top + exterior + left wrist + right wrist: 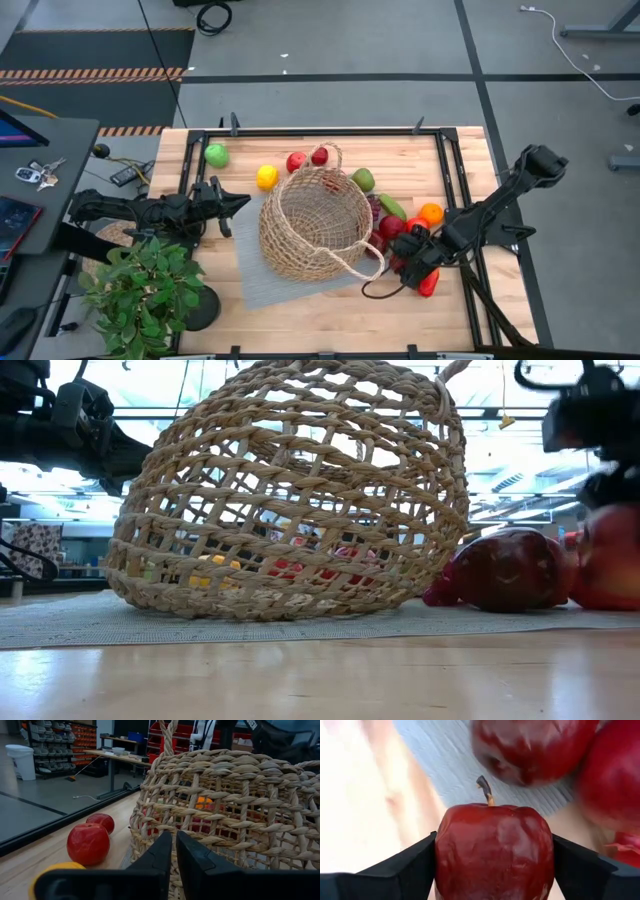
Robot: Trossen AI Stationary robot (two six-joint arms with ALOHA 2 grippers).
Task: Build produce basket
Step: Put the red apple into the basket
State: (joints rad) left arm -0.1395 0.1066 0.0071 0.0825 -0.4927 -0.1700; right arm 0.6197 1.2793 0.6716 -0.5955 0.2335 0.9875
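Right hand [492,870] grasped a dark red apple [494,851] stem-up at the fruit pile on the desk [330,310], the wicker basket [314,222] just toward the left arm from it, whose clenched left hand [171,855] sat beside the basket.

Two black jointed arms are seen from above, the left arm [150,212] on one side of the table and the right arm [500,205] on the other. Blocky housings are carried at the joints. A black cable [385,290] is looped beside the right arm. Flat, matte black tapered fingers [165,855] are shown in the wrist views.
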